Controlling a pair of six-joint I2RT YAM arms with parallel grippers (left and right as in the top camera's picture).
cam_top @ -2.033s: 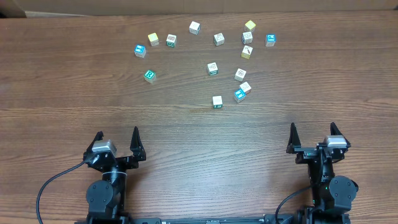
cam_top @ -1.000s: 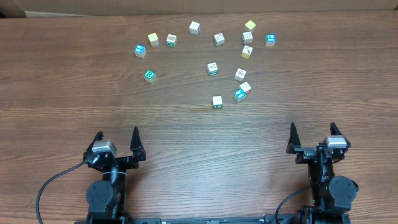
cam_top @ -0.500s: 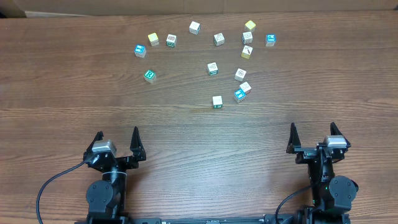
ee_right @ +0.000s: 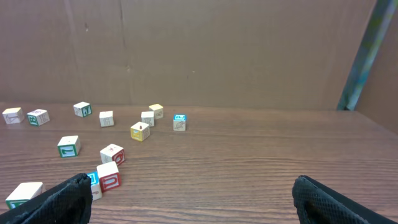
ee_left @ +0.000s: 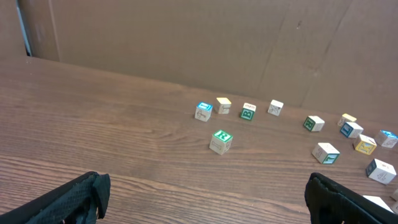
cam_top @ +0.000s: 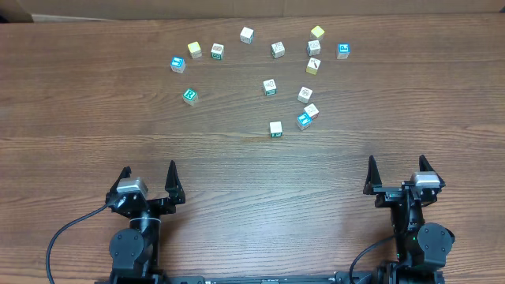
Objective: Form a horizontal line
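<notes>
No row of touching cubes shows; the letter cubes lie scattered on the far half of the table. The pale cube with a green mark (cam_top: 275, 128) (ee_right: 23, 194) lies nearest. The green R cube (cam_top: 189, 95) (ee_left: 220, 140) lies alone at the left. The red U cube (cam_top: 312, 111) (ee_right: 108, 175) touches a blue letter cube (cam_top: 303, 120) (ee_right: 93, 183). My left gripper (cam_top: 148, 168) (ee_left: 205, 199) and right gripper (cam_top: 398, 160) (ee_right: 193, 199) are open, empty, near the front edge, far from all cubes.
Several other loose cubes lie at the back: a blue one (cam_top: 177, 64), a yellow one (cam_top: 194, 50), a white one (cam_top: 247, 35), a yellow one (cam_top: 317, 32), a blue one (cam_top: 342, 50). A brown cardboard wall (ee_left: 186, 37) stands behind the table.
</notes>
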